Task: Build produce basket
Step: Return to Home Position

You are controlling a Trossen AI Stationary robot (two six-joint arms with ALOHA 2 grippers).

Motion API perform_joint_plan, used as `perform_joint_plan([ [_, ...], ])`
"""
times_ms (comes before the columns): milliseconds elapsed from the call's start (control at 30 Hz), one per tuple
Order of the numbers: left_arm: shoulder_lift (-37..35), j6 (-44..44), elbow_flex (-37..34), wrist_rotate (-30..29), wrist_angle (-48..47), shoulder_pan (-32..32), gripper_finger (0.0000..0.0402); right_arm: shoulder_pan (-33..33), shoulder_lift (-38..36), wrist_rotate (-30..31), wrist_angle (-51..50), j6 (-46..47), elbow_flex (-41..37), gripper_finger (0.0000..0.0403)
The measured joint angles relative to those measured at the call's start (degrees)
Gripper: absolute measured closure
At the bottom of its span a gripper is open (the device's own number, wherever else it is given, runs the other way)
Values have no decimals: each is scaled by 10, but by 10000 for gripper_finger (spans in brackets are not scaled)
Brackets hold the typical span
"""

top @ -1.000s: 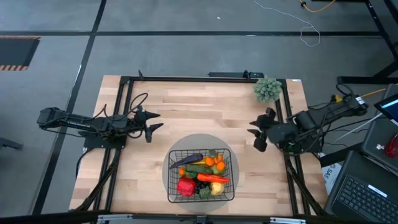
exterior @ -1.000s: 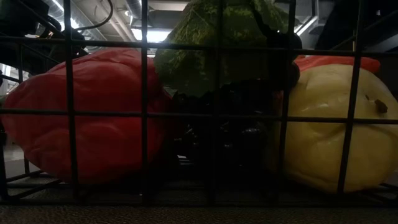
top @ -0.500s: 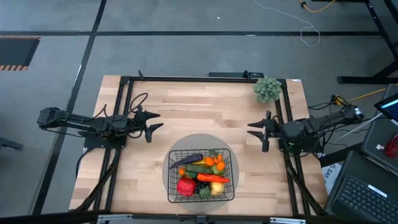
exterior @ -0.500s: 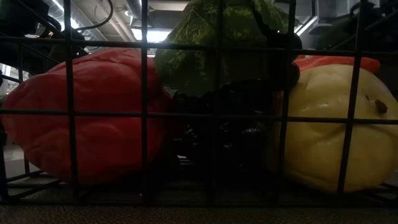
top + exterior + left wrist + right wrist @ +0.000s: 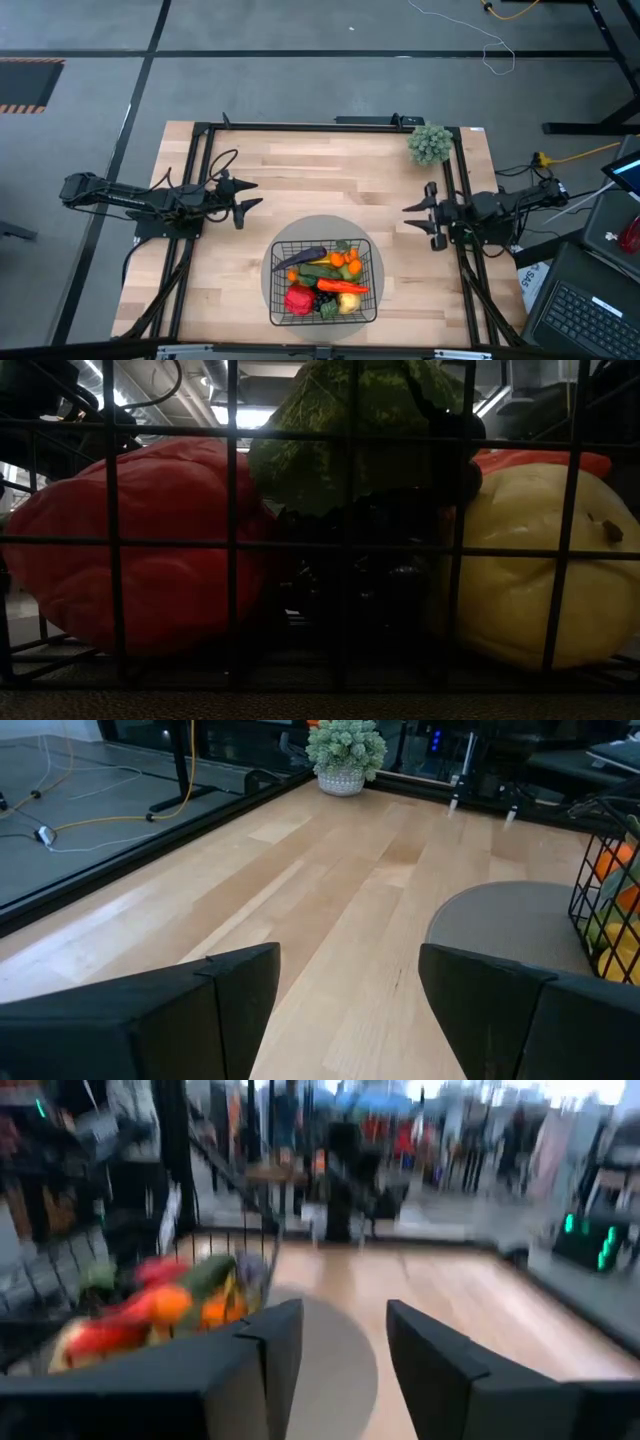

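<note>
High view gives me the whole wooden table, with both arms lying low along its sides. The left gripper sits at the left edge, pointing inward, fingers spread and holding nothing; the left wrist view confirms a wide gap between them. The right gripper sits at the right edge, facing it across the table, also parted and empty (its wrist view is blurred, but the gap between the two dark fingers reads clearly enough).

Between them, toward the near edge, lies the grey round mat, and on it stands the basket: black wire mesh, roughly square with rounded corners, well apart from both grippers.

The produce fills it. A red pepper takes the near left corner, a purple eggplant lies slantwise at the far left, oranges cluster at the far right, and a long red chili pepper lies across the right side. Green pieces fill the middle. In the low view, through the grid, I take the dark cluster between the pepper and a yellow fruit to be the grapes.

A grey-green bushy ball stands at the far right corner.
</note>
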Motion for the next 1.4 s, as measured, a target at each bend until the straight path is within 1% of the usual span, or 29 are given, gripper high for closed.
perform_joint_plan([
  [67,0,0,0,0,0,0,172,0,-16,-2,48,-17,-16,255],
  [133,0,0,0,0,0,0,172,0,-17,-4,57,-31,-17,255],
  [300,0,0,0,0,0,0,172,0,-10,-2,50,-23,-17,255],
  [467,0,0,0,0,0,0,172,0,0,-1,52,18,-17,255],
  [1400,0,0,0,0,0,0,172,0,-1,0,52,17,-17,255],
])
